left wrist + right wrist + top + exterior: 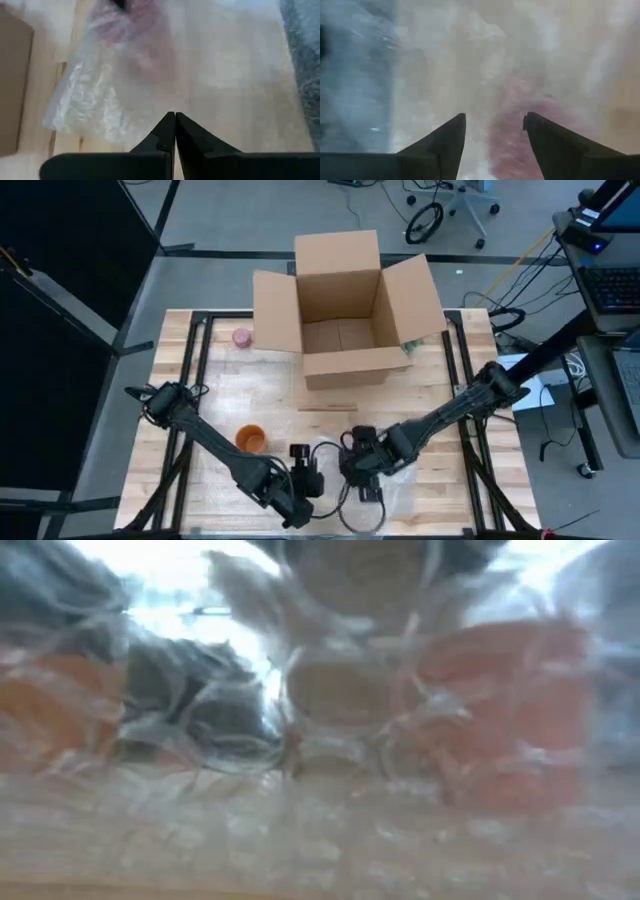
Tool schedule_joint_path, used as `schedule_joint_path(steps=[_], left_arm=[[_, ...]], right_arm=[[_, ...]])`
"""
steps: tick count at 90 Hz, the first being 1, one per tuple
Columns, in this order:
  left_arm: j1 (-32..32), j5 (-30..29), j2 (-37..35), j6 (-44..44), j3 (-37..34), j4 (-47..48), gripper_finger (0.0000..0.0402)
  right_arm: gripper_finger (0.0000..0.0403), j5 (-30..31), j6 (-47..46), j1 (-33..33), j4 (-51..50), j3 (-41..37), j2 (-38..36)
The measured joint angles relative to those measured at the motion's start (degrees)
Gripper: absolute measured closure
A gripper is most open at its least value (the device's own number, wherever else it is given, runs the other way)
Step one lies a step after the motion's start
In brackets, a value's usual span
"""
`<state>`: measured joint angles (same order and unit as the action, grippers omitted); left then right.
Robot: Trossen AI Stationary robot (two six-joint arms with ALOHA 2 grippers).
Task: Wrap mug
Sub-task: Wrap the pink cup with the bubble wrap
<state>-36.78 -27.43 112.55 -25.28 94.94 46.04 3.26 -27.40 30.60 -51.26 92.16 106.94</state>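
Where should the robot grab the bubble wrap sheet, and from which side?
Probably the loose edge of the bubble wrap, which stands up from the table. Come in low from the side nearest the shut left end effector, since the sheet is thin there.

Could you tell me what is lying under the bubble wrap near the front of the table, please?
Through the bubble wrap only a reddish blur shows, under the open right gripper. Its shape is covered, so I cannot identify it.

Both arms reach inward, low at the near edge; left tool (175,125) fingers pressed together; right tool (495,125) fingers spread apart.
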Motion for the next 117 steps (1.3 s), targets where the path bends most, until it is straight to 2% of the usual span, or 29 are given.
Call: schedule_joint_path(steps=[20, 37, 52, 69, 86, 100, 107, 117], left_arm=[[-1.9, 0.1, -1.9, -2.8, 0.0, 4.7, 0.0402], [-3.5, 0.1, -2.1, -4.7, 0.0, 5.8, 0.0402], [-4.0, 0.1, -2.0, -5.9, 0.0, 5.5, 0.0402], [-4.1, 0.1, -2.1, -5.9, 0.0, 5.5, 0.0402], [-4.2, 0.1, -2.0, -5.9, 0.0, 5.4, 0.0402], [-4.1, 0.7, -2.0, -5.9, -0.1, 2.0, 0.0402], [-3.7, 3.3, -2.0, -3.1, -0.1, -0.4, 0.0401], [-3.3, 10.2, -2.0, -0.9, -0.1, -2.2, 0.0390]], right_arm=[[0.0206, 1.7, -0.9, 3.4, 7.8, 0.0, 5.1], [0.0206, 2.9, -1.1, 4.5, 8.9, -0.1, 11.1], [0.0206, 4.3, -1.7, 4.6, 11.4, 0.3, 13.5], [0.0206, 4.4, -2.1, 4.2, 11.8, 0.5, 12.2], [0.0206, 4.7, -2.0, 5.1, 9.7, 6.4, 7.3], [0.0206, 6.9, -2.2, 8.2, 5.2, 10.1, 6.6], [0.0206, 8.5, -3.3, 10.3, 3.8, 11.5, 6.1], [0.0206, 11.7, -7.6, 13.9, 2.5, 10.4, 6.2]])
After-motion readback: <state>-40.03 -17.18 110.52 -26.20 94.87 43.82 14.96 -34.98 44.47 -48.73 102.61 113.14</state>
